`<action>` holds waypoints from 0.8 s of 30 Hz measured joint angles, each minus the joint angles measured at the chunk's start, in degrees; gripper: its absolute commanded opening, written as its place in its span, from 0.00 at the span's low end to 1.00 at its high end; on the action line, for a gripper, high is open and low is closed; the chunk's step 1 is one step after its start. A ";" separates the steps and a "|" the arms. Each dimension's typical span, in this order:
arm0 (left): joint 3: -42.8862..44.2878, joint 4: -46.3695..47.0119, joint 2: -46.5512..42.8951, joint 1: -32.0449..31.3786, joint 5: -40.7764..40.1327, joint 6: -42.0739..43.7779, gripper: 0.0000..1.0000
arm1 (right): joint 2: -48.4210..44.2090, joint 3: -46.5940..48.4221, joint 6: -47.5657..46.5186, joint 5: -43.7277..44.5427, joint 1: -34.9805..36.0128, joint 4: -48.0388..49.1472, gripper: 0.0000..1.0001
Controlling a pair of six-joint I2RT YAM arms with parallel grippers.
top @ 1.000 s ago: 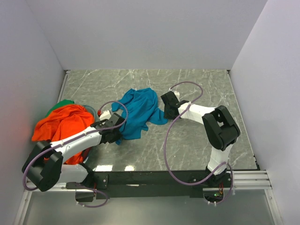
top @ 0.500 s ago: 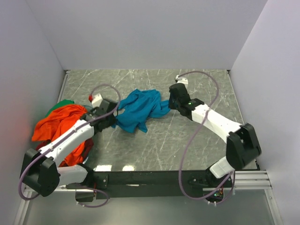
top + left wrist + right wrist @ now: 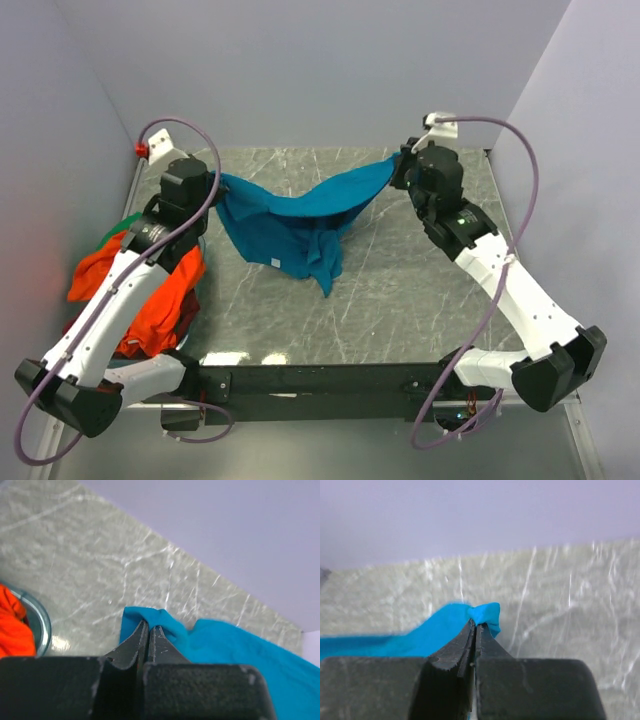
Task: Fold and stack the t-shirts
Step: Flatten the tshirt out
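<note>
2 grips: my left gripper (image 3: 219, 183), right gripper (image 3: 398, 168) clamp teal t-shirt (image 3: 290, 228), stretched aloft. Spreading step; next lay flat on table (image 3: 420, 295).

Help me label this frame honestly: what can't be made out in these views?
- Top view: the left arm crosses the orange t-shirt; the green t-shirt under them shows only a sliver.
- Left wrist view: the left hand hides which part of the teal t-shirt it pinches.
- Right wrist view: same for the right hand; the shirt runs off the left edge.
</note>
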 measured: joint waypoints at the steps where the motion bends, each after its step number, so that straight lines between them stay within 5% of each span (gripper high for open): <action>1: 0.63 0.20 -0.48 0.00 -0.09 0.68 0.01 | -0.28 1.11 -0.52 -0.04 -0.07 -0.02 0.00; 9: 7.13 -0.52 -4.48 0.00 0.33 2.67 0.01 | -8.39 5.64 -2.56 -0.83 -0.11 -1.81 0.00; 17: 10.32 -1.90 -13.97 0.00 7.98 2.38 0.01 | -20.57 9.88 -2.27 -5.07 -0.11 -7.89 0.00; 24: 17.88 -1.46 -13.33 0.00 14.34 2.45 0.01 | -23.78 17.68 -2.38 -5.81 -0.11 -10.97 0.00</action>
